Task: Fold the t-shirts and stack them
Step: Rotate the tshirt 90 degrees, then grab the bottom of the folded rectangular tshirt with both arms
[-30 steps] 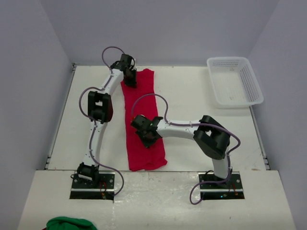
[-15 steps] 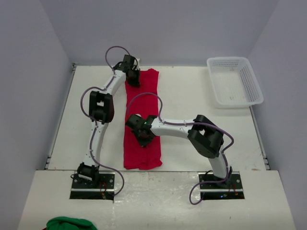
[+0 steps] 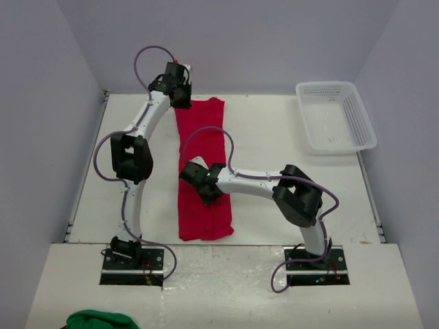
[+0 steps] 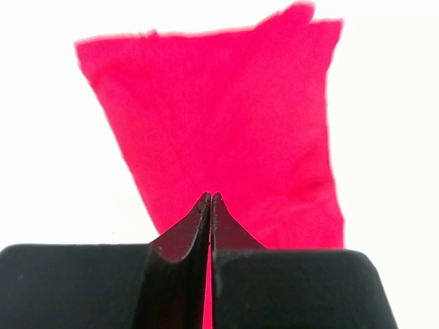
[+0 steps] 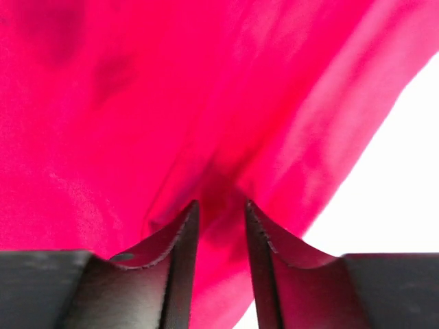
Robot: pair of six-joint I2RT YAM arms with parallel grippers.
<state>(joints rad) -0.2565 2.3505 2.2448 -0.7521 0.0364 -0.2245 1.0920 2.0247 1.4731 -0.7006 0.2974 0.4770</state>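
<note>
While outstretched, t-shirt (image 5: 137, 103) under right hand (image 5: 219, 205)

We see a bright red cloth t-shirt (image 3: 200, 116), soft and matt, loosely creased beneath the right gripper (image 5: 218, 205). That gripper's fingers (image 5: 171, 253) are matt black plastic with finely toothed inner edges; the left gripper (image 4: 210, 199) shows the same smooth black. Well right of both, a white plastic mesh basket (image 3: 326, 85) looks faintly glossy against the white matt tabletop (image 3: 274, 137).
</note>
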